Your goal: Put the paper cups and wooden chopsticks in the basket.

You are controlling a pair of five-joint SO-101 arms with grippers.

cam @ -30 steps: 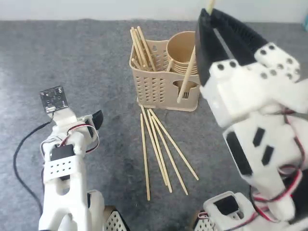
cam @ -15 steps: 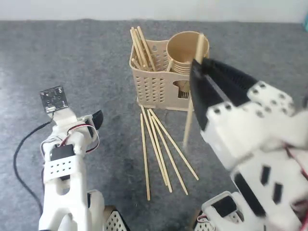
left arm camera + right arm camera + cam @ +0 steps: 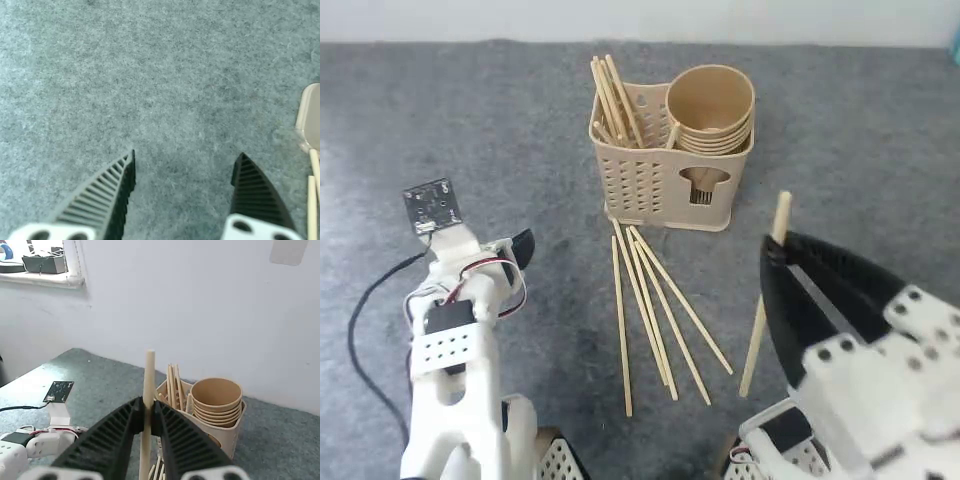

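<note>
While the left gripper [image 3: 187, 155] hangs wide open over bare grey table [image 3: 470, 120] with nothing between its jaws, the right arm has done all the moving. A second ago its gripper [image 3: 772, 252] was up over the basket [image 3: 655, 185] with a chopstick [image 3: 756, 340] pinched in it. Now it has swung back toward the near side, well clear of the basket, and the chopstick has come with it, clamped tight between the closed jaws and standing nearly upright. I'd say that stick has not been delivered, so the drop will need another go.

Everything else sits as it did. The paper cups [image 3: 720, 140] are stacked in one compartment of the basket and a bundle of chopsticks [image 3: 610, 95] leans in the other. Several loose chopsticks [image 3: 680, 300] lie fanned out on the table just in front.

From above, the right gripper covers the middle of the held stick, and I can't tell whether its lower end touches the table. How many cups make up the stack is hard to count.
</note>
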